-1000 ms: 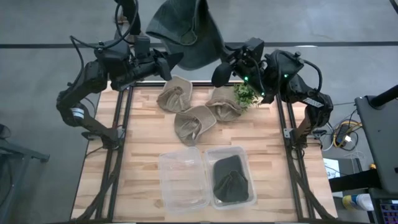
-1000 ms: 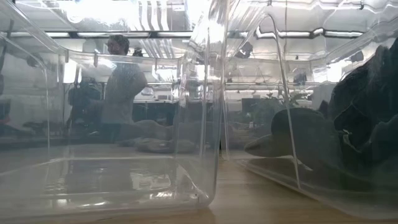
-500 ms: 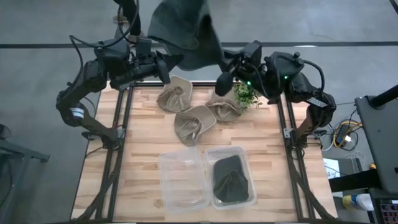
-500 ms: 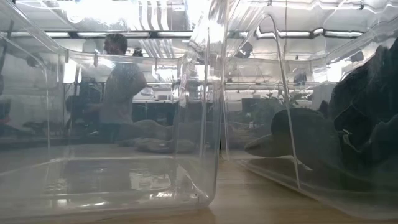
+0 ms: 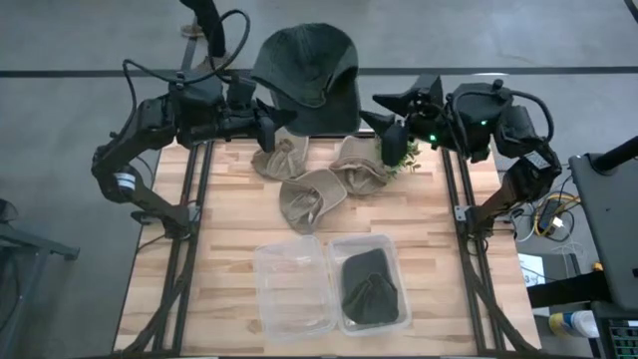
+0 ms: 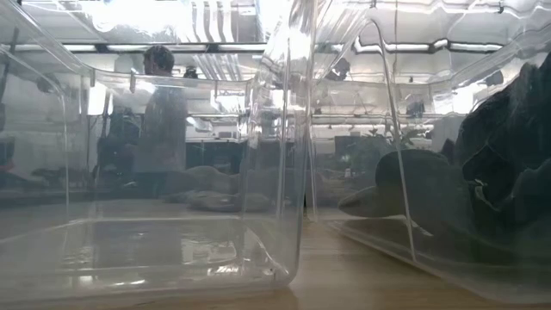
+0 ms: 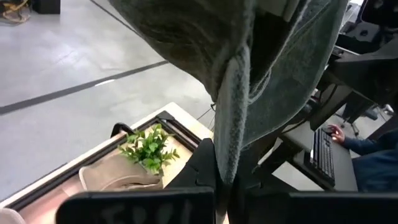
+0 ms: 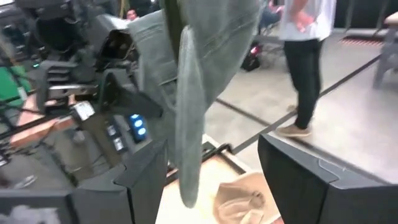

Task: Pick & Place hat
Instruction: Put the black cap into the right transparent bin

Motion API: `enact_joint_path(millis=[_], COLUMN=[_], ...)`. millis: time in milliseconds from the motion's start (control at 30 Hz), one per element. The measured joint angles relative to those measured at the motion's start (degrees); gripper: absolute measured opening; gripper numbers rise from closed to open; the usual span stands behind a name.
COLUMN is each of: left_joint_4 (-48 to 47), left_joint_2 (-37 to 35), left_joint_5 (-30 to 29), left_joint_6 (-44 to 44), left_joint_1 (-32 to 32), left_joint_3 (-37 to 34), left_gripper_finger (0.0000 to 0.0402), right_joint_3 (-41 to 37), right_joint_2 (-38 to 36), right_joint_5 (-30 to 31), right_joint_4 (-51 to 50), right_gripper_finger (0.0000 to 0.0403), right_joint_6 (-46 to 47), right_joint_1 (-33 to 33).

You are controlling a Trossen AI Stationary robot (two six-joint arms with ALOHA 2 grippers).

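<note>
A dark grey-green hat (image 5: 304, 70) is lifted over the table's far edge, with my left gripper (image 5: 271, 128) shut on its brim. My right gripper (image 5: 385, 110) stands open just right of the hat. In the right wrist view the brim's edge (image 8: 189, 149) hangs between its spread fingers (image 8: 146, 177), apart from both. Three tan hats (image 5: 311, 197) lie on the table's far half. Another dark hat (image 5: 371, 287) lies in the right-hand clear bin (image 5: 391, 249). My left gripper pinches the edge of the hat's brim (image 7: 227, 158) between its two fingers, on the brim's near left side (image 5: 279, 118). The fingers come in about level from the table's left. The hat is lifted clear of the table and spreads out beyond the fingertips.
A small green plant (image 5: 397, 150) stands at the far right beside the tan hats. An empty clear bin (image 5: 294, 284) stands left of the filled one near the front edge. A person (image 6: 159, 120) stands in the room beyond the table.
My right gripper has opened, let go of the hat and drawn back toward the table's right edge. My left gripper has shut on the brim. The hat has come down lower and now hangs from the left gripper alone.
</note>
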Motion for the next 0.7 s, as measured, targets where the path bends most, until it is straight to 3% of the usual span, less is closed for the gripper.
enact_joint_path(millis=[433, 567, 700], left_joint_4=[-0.10, -0.04, -0.03], left_joint_2=[0.92, 0.92, 0.92], left_joint_5=[2.69, 4.90, 5.31], left_joint_6=[-0.18, 0.15, 1.27], left_joint_1=[-0.02, -0.02, -0.07], left_joint_3=[-2.74, -2.75, -2.75], left_gripper_finger=[0.0003, 0.0003, 0.0003], right_joint_3=[-0.24, -0.26, -0.26], right_joint_2=[2.10, 2.56, 2.52], right_joint_5=[-1.80, -1.80, -1.83], right_joint_4=[-2.97, -3.32, -3.52], right_gripper_finger=[0.0204, 0.0157, 0.0067], right_joint_6=[4.08, 5.18, 6.14], right_joint_1=[-0.04, -0.07, -0.05])
